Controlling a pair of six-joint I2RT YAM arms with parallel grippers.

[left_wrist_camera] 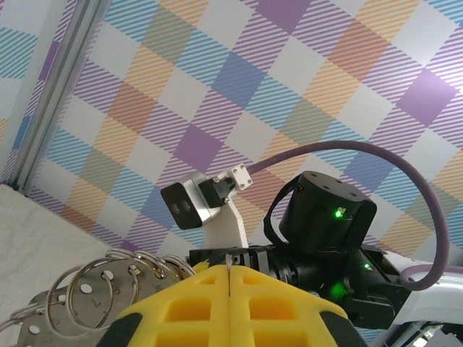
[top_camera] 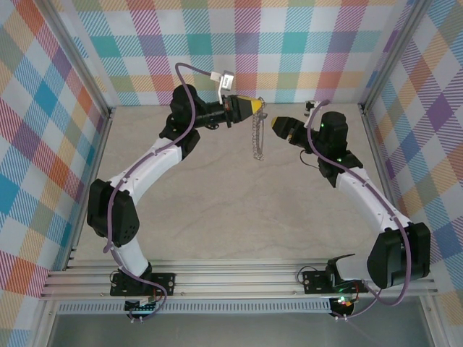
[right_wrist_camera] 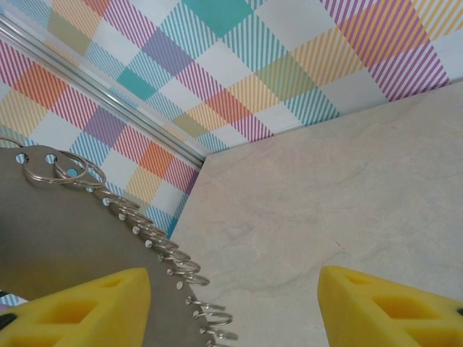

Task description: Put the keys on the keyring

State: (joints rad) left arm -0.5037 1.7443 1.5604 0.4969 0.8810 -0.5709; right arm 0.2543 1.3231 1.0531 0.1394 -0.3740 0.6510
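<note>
The keyring (top_camera: 258, 137) is a thin grey metal plate fringed with small silvery split rings. It hangs above the table at the back middle. My left gripper (top_camera: 259, 108) is shut, with a thin metal edge pinched between its yellow fingers (left_wrist_camera: 181, 311). The plate and its rings (left_wrist_camera: 65, 303) spread out just left of them. My right gripper (top_camera: 275, 124) faces it from the right and is open. In the right wrist view the plate (right_wrist_camera: 58, 231) hangs beyond the left finger (right_wrist_camera: 94, 303), and the gap (right_wrist_camera: 235, 311) holds nothing. The keys are hidden; I make out no separate key.
Pale stone-look table (top_camera: 217, 210) lies below both arms. Plaid walls with aluminium frame posts (top_camera: 87, 79) close in the left, back and right sides. The right arm's wrist camera (left_wrist_camera: 189, 204) sits close ahead of the left gripper.
</note>
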